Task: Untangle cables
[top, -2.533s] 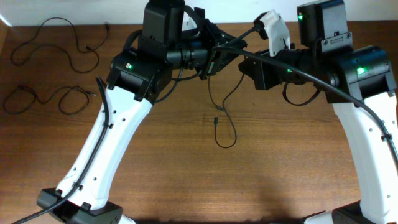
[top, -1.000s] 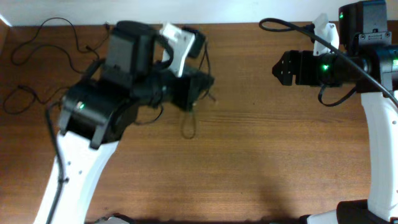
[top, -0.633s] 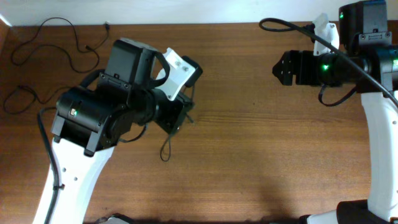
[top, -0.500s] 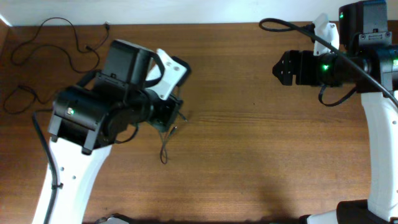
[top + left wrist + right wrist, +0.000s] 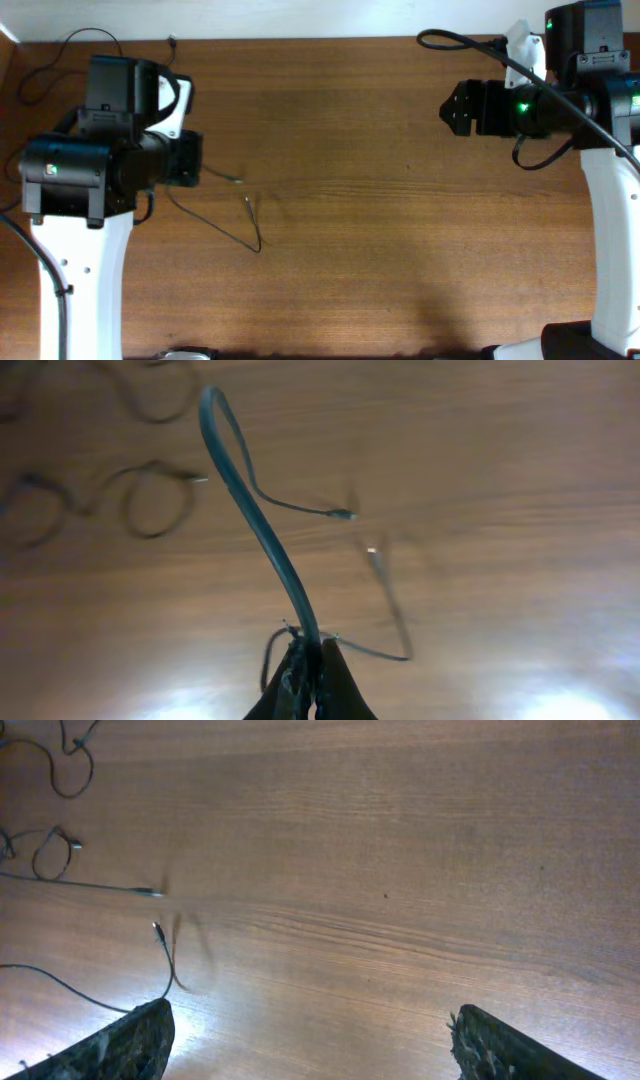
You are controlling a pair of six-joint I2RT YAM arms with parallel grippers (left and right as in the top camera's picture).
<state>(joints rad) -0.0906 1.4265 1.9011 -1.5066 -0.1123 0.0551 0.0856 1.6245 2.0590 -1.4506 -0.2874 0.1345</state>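
The overhead camera is looking straight down on the brown wooden table (image 5: 400, 250) from well above. The left wrist camera is looking down at it from close by. The right wrist camera is looking across it, from farther off, toward the left side. All three are catching the same thin black cable with silvery plugs (image 5: 215, 224).

I can read no text, label, brand, number or sign in any of my three views.
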